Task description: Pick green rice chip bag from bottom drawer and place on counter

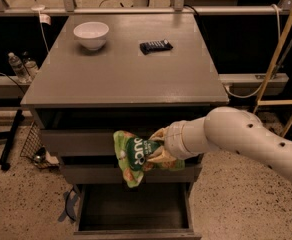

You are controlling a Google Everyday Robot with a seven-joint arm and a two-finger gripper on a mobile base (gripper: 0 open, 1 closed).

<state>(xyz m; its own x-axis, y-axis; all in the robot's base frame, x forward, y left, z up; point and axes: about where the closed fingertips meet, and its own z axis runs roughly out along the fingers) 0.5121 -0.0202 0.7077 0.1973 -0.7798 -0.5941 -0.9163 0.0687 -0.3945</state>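
The green rice chip bag [131, 155], light green with a dark round logo, hangs in front of the cabinet's upper drawer fronts, above the open bottom drawer [132, 213]. My gripper [158, 149] is shut on the bag's right part, at the end of the white arm that comes in from the right. The bottom drawer is pulled out and its dark inside shows nothing in it. The grey counter [121, 69] lies above the bag.
A white bowl [91, 35] stands at the counter's back left. A small black snack bar [156, 46] lies at the back middle. A wire basket [33, 146] is on the floor and water bottles [21, 66] are on a ledge at the left. Wooden poles [281, 49] lean at the right.
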